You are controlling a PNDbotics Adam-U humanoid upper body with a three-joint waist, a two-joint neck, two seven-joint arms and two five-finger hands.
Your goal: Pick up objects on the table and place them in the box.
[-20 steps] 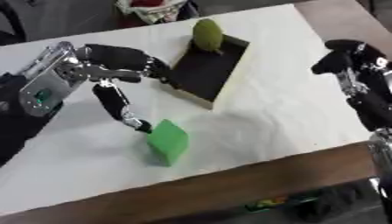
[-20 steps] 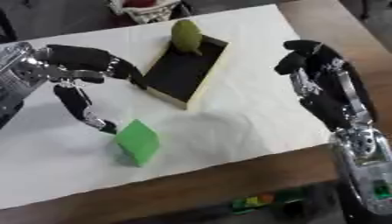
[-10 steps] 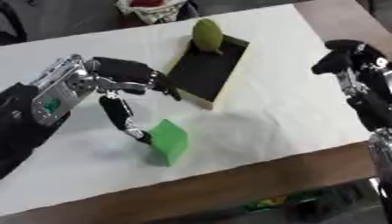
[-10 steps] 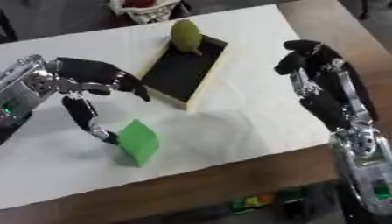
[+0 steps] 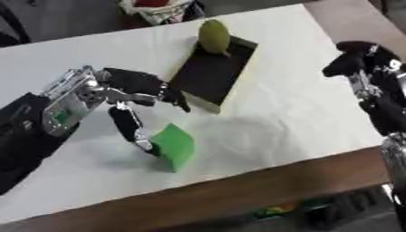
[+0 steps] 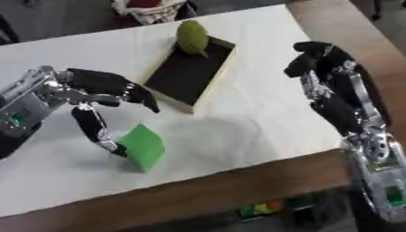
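Note:
A green block (image 5: 176, 146) lies on the white cloth near the table's front edge. My left hand (image 5: 133, 93) is over it, fingers spread open above the block and the thumb (image 5: 131, 130) down against the block's left side. A shallow box (image 5: 212, 73) with a dark inside and pale walls lies behind it, holding a yellow-green pear-like fruit (image 5: 213, 36) at its far end. My right hand (image 6: 321, 61) hangs at the right above the table edge, its fingers curled, holding nothing.
A white cloth (image 5: 301, 90) covers the table; bare brown wood (image 5: 238, 195) shows along the front and right edges. A crumpled white and red thing (image 5: 157, 8) lies at the far edge behind the box.
My left hand has come lower and nearer the front, its thumb now touching the green block's left side. The right hand has stayed put.

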